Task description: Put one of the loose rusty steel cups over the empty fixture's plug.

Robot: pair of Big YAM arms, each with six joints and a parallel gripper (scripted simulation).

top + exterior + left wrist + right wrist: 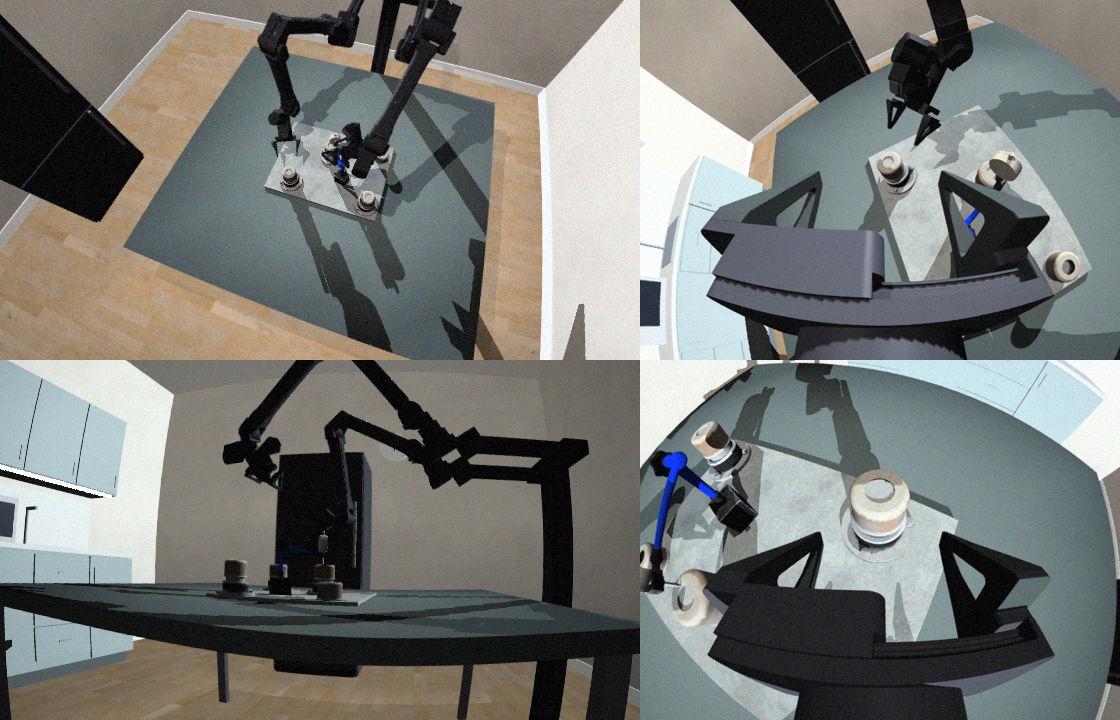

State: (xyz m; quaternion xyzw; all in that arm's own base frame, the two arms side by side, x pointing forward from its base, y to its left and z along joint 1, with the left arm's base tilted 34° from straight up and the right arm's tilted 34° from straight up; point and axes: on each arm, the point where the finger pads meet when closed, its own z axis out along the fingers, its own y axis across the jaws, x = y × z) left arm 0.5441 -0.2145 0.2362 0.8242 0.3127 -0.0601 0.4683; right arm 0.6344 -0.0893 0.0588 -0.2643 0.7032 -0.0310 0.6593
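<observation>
A rusty cup (291, 175) (278, 570) (891, 166) (878, 504) sits upright over a fixture's plug, the plug top showing in its hole and a pale ring below. My right gripper (287, 150) (901, 136) (881, 538) is open and empty, backed off from this cup. My left gripper (267, 482) (880, 177) is open and empty, high above the plate. Other fixtures bear a cup (363, 197) (236, 567) (711, 439) and another cup (325, 572) (985, 174) (695, 596). A loose cup (330, 591) (1061, 266) stands at the plate's corner.
The grey plate (320, 185) (918, 232) (791, 488) carries a black block (341, 177) (280, 585) (733, 508) with a blue jointed arm (972, 216) (663, 511). Its round dial (323, 543) (1005, 166) hangs over one cup.
</observation>
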